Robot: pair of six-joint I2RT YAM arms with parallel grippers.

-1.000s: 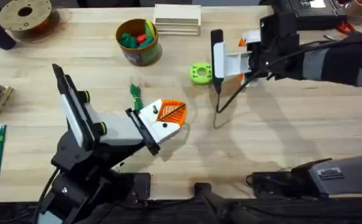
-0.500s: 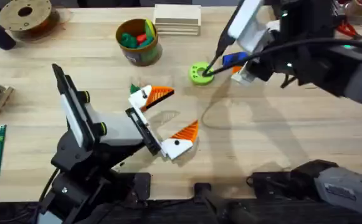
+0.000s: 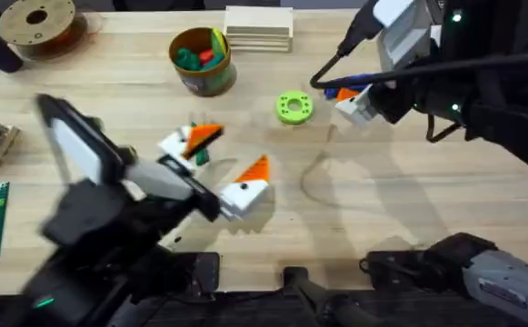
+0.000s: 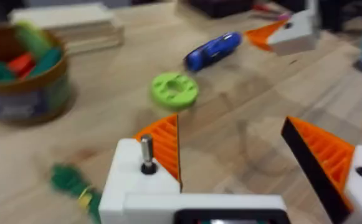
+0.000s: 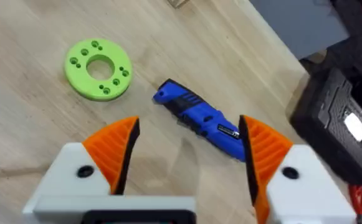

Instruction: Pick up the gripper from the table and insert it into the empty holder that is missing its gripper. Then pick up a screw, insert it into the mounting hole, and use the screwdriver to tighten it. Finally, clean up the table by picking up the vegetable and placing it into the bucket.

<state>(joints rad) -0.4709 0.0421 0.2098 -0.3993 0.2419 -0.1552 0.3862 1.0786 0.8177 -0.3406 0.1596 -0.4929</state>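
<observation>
**Fitting apparently done; vegetable not yet cleared**

Nearest the bases, well to the near-left of the ring (image 3: 293, 107), the left gripper (image 3: 232, 150) was spread wide and held nothing. Both its fingers were seen with orange tips, and a screw (image 4: 146, 152) stood proud of one white mount. From this, the insertion was judged complete, though whether the screw had been fully tightened could not be told.

The vegetable (image 3: 198, 156) lay on the table (image 3: 409, 209) just beside one left finger, outside the gap, so the clean-up was judged not yet done.

Just beyond and to the right of the ring, the screwdriver (image 5: 202, 118) lay flat on the table. The right gripper (image 5: 190, 146) was held over it, opened wide and gripping nothing.

Farthest, to the far-left of the ring, the bucket (image 3: 202, 80) stood with toy pieces inside. What was left, by this reading, was the grasping of the vegetable and its carriage to the bucket.
</observation>
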